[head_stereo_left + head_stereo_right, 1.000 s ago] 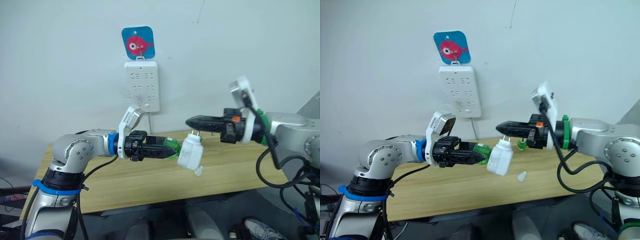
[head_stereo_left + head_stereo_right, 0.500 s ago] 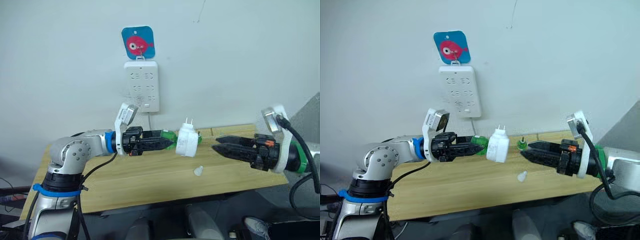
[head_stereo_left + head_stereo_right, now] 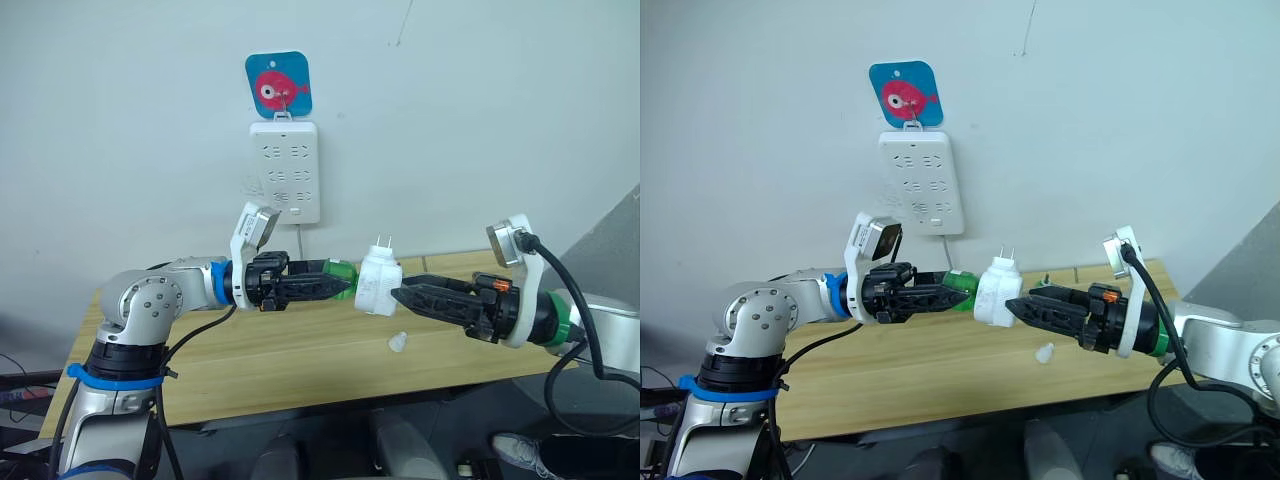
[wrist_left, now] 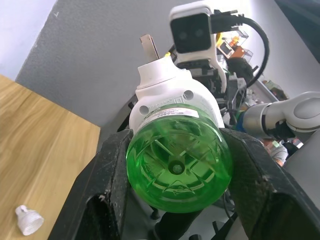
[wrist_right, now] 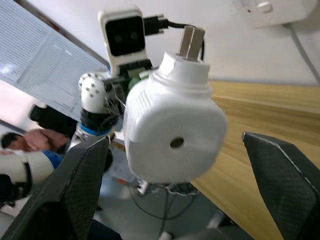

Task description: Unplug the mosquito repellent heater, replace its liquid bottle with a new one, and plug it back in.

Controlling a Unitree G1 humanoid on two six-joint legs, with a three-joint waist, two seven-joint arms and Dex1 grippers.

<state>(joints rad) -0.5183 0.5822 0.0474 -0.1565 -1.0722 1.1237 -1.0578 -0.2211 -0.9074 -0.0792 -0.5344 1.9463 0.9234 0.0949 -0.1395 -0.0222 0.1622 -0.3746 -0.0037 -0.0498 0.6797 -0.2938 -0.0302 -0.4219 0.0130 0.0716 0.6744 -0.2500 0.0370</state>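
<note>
— progress on the swap?
— past the midpoint, by the look of it. mosquito repellent heater (image 3: 378, 283) out of the power strip (image 3: 284, 170), prongs pointing up, hanging in the air above the tabletop (image 3: 300, 350), between the two arms.
— held how?
— by the green bottle (image 4: 177, 165) at its base. left gripper (image 3: 335, 284) with jaws pinching that bottle from both sides, bottle neck seated in the heater's underside. screwed fully home or not, impossible to tell.
— and the other arm?
— right gripper (image 3: 398, 296) level with the heater, jaws spread wide on either side of the white body, not closing on it. tips just beside the shell in the head views, contact unclear.
— old bottle or new one?
— cannot tell from the bottle alone. small white cap (image 3: 398, 342) loose on the tabletop below, hinting at a freshly opened bottle, so probably the new one going in. a guess, no more.
— left to do?
— likely: take the white body with the right jaws, finish or check the thread, then turn the prongs toward the wall and push into a free socket of the strip, under the fish sticker (image 3: 278, 84).
— risks?
— prongs facing up rather than at the wall, so a re-orientation needed first. smooth rounded shell, easy to slip in a light pinch.
</note>
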